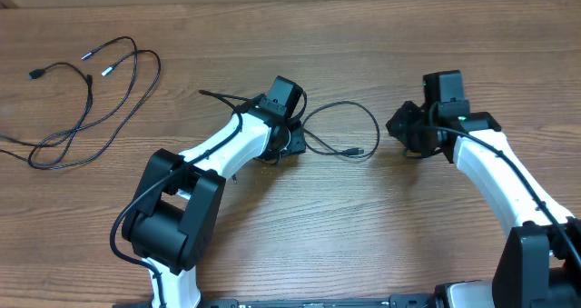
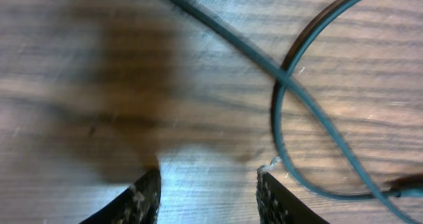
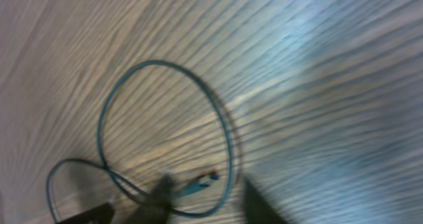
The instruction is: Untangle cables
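A bundle of thin black cables lies tangled at the far left of the wooden table. One separate black cable forms a loop in the middle, its plug end lying inside the loop. My left gripper is low over the loop's left side. In the left wrist view its fingers are open and empty, and the cable crosses itself just to the right. My right gripper is right of the loop. In the blurred right wrist view its fingers are open over the plug and the loop.
The wooden table fills the view. The left arm stretches diagonally from the front left and covers part of the middle cable. The right arm comes in from the front right.
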